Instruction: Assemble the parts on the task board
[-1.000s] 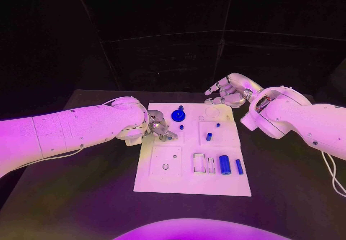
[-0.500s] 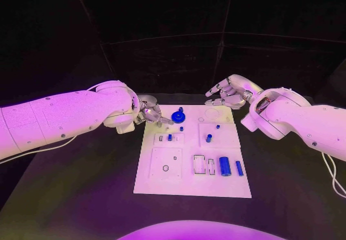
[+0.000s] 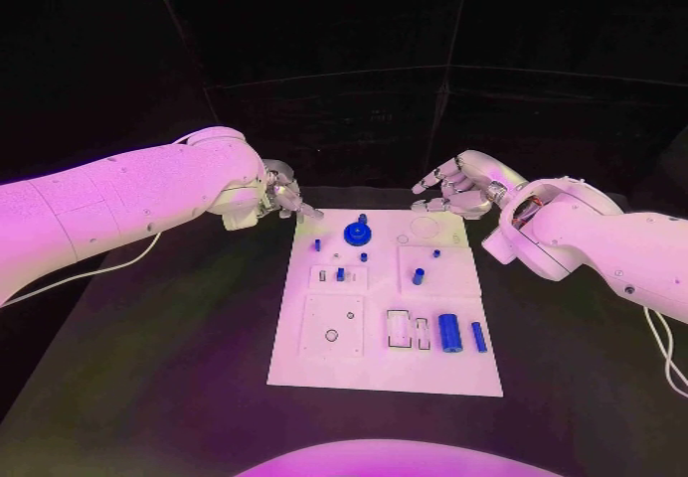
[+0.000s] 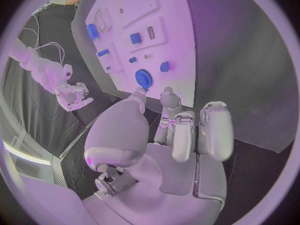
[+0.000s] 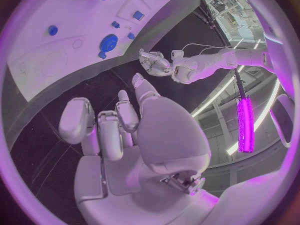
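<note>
The white board (image 3: 385,318) lies mid-table (image 3: 158,328), black and ringed by dark walls, with blue parts (image 3: 447,329) on it. Left hand (image 3: 276,194) hangs off its far left corner, right hand (image 3: 456,187) past its far right corner, both empty, fingers loosely curled.

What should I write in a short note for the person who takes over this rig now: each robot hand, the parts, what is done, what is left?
Left robot hand: holds nothing, fingers partly curled, beside the far left corner of the task board.
Right robot hand: holds nothing, fingers apart, beyond the board's far right corner.
Parts: blue gear stands near the far edge; small blue pieces sit in the middle rows; a blue cylinder and a slimmer blue bar lie at the near right.
Done: I cannot tell which pieces are fully seated.
Left: the white rectangular slots beside the cylinder look empty; probably the cylinder and bar remain to be placed.
</note>
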Robot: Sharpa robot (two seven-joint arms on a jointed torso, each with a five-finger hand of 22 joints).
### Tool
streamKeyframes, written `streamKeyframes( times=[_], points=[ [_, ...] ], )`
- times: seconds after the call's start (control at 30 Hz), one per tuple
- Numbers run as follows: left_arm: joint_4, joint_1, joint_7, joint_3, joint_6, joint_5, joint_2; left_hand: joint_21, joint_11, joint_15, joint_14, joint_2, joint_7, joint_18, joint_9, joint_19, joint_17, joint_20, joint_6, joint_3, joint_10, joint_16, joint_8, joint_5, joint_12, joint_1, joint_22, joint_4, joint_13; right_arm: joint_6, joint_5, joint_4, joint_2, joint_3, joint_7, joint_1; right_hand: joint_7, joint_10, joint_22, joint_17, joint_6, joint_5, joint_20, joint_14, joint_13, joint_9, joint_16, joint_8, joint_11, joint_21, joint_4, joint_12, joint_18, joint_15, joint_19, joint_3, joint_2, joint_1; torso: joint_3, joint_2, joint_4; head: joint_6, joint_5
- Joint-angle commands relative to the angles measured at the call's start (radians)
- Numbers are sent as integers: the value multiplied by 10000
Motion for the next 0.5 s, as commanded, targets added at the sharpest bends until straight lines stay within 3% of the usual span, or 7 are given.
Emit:
streamKeyframes(
  times=[0.03, 0.13, 0.4, 0.5],
  points=[
    [-369, -30, 147, -10, 348, 31, 190, -42, 16, 79, 1073, 35, 40, 18, -71, -10, 2634, 80, 36, -103, -76, 31, -77, 17, -41, 212, 277, 0, -42, 2, -19, 1, 9, 7, 60, 20, -15, -50, -7, 1081, -7, 36, 10, 657, -14, -17, -69, 28, 17, -33, 38, -37, 78, -74, -42, -3, 15, -46, -27, 36, -46, 7, -1],
    [-677, -112, 199, -35, 352, 31, 400, -66, 26, 92, 1073, 43, 50, 26, -161, -21, 2634, 105, 55, -193, -223, 31, -133, 31, -227, 389, 260, -21, -269, 12, -19, -2, 17, 7, 57, 19, -15, -50, -7, 1081, -7, 36, 10, 657, -14, -17, -69, 28, 17, -33, 38, -37, 78, -74, -42, -3, 15, -46, -8, 27, -32, -11, 17],
    [-1151, -355, 264, -113, 438, 31, 829, -57, 36, 101, 1073, 78, 61, 24, -227, -15, 2634, 118, 59, -260, -270, 31, -180, 37, -272, 443, 278, 8, -339, 55, -19, -24, 23, 7, 35, 19, -15, -50, -7, 1081, -7, 36, 10, 657, -14, -17, -69, 28, 17, -33, 38, -37, 78, -74, -42, -3, 15, -46, -15, 17, -33, -40, 21],
    [-1264, -410, 254, -174, 475, 30, 941, -63, 48, 112, 1073, 189, 69, 25, -316, -17, 2634, 136, 130, -442, -293, 31, -212, 30, -276, 293, 282, 74, -393, 63, -19, -32, 17, 7, 28, 19, -12, -69, -54, 1091, -26, 55, 9, 660, -38, -21, -65, 21, 18, -58, 47, -61, 87, -75, -63, -4, 26, -43, -14, 21, -34, -48, 35]
  ],
)
